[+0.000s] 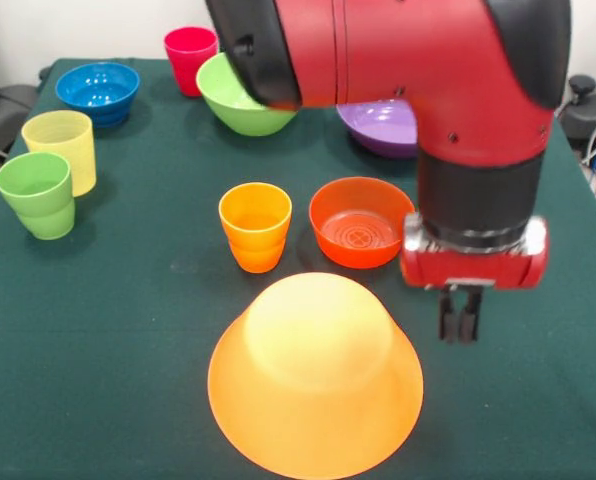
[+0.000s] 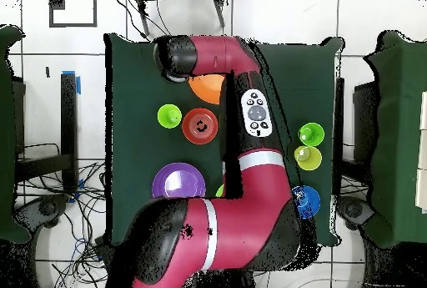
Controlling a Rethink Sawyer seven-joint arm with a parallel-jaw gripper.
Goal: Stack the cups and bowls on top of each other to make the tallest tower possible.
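Note:
The very large orange bowl lies upside down at the near edge; a part of it shows in the overhead view. My gripper hangs just to its right, low over the cloth, shut and empty. Behind the bowl stand the orange cup and the small red-orange bowl. The purple bowl, green bowl, red cup and blue bowl are at the back. The pale yellow cup and green cup stand at the left. A lime green cup shows only overhead.
The table has a dark green cloth. My arm covers much of the back right and hides part of the purple and green bowls. Chairs and cables surround the table in the overhead view.

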